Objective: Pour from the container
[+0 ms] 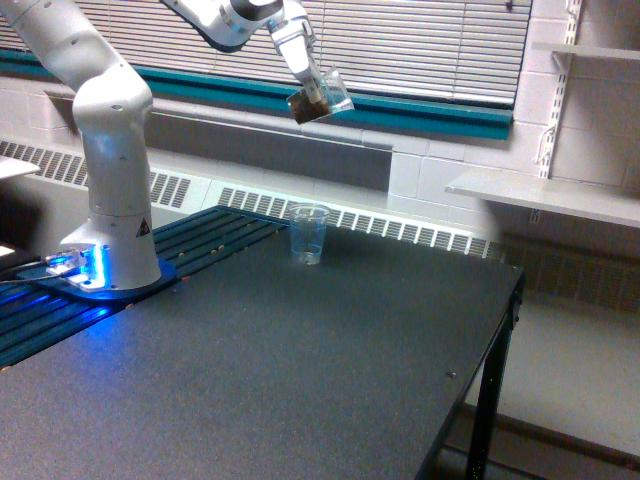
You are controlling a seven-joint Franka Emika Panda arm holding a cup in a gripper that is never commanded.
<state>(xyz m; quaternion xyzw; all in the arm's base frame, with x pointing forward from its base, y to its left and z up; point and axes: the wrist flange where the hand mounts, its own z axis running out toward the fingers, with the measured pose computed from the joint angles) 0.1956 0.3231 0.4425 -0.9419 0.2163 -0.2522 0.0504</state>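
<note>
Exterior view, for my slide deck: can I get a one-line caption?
White robot gripper holds a small clear plastic cup of brown material, tilted, high above a clear tumbler on the black table.

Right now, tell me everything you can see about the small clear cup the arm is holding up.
The small clear cup is see-through plastic, held high in the air by the white gripper, above the tumbler that stands on the table. It is tilted, its rim toward the exterior view's right, with dark brown contents gathered at its lower end. Only the fingers touch it.
</note>
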